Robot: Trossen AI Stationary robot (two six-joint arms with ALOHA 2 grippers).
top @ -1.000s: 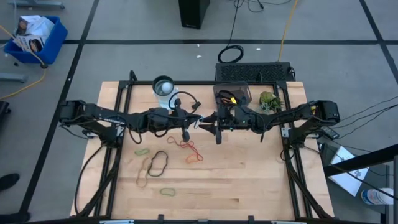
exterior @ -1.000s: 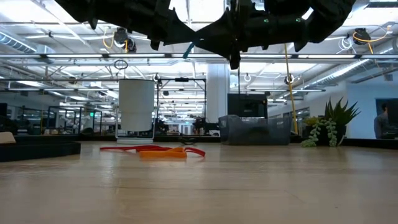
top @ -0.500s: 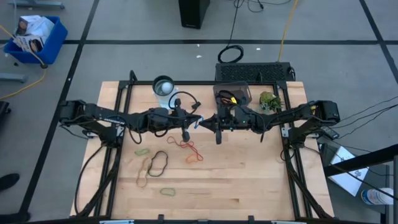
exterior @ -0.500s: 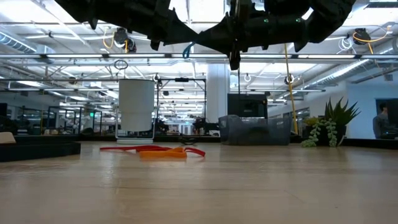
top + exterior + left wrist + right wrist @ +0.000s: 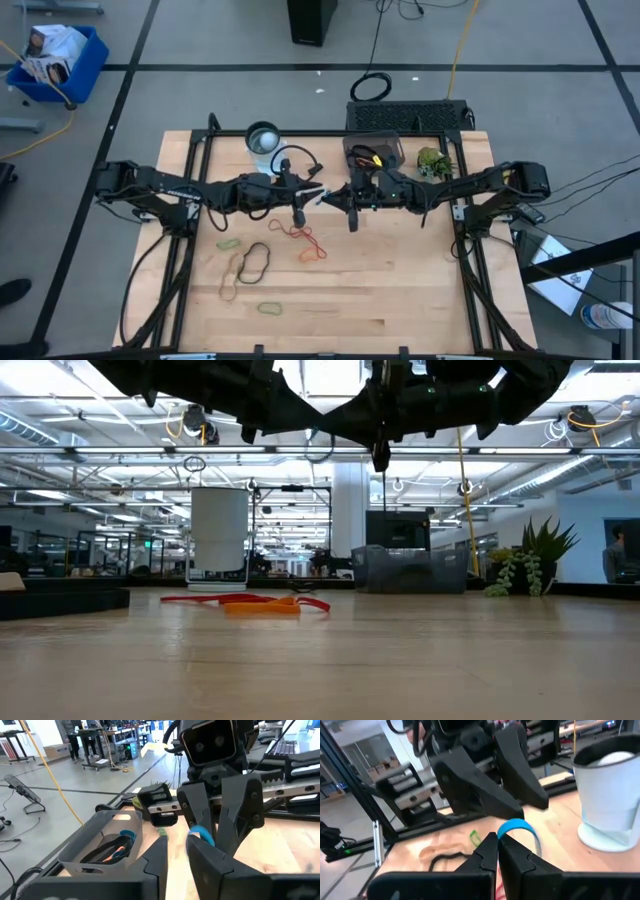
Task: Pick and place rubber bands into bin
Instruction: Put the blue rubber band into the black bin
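My two grippers meet tip to tip high above the table's middle. My right gripper [image 5: 499, 842] is shut on a blue rubber band [image 5: 517, 827]. My left gripper [image 5: 177, 847] faces it, open, with its fingertips beside the band [image 5: 200, 834]; I cannot tell whether they touch it. The smoky-grey bin [image 5: 372, 153] stands at the far edge behind my right arm and holds a few bands [image 5: 112, 850]. Orange-red [image 5: 305, 240], black [image 5: 255, 262], green [image 5: 228, 243] and tan [image 5: 230, 290] bands lie flat on the table. My right gripper pinches one short stretch of the blue band's loop [image 5: 506, 832] between its two fingertips. The fingers come about level from the table's right side. The rest of the loop stands free beyond the tips, lifted clear, far above the table.
A white round cup [image 5: 264, 140] stands at the far left of the middle. A small plant [image 5: 432, 162] stands right of the bin. Another green band [image 5: 268, 308] lies near the front edge. Black frame rails [image 5: 190, 270] run along both table sides.
The blue band between the two grippers has shifted a little toward my right gripper, and in the low view it now shows as an open loop instead of a thin sliver. Both arms have stayed nearly in place.
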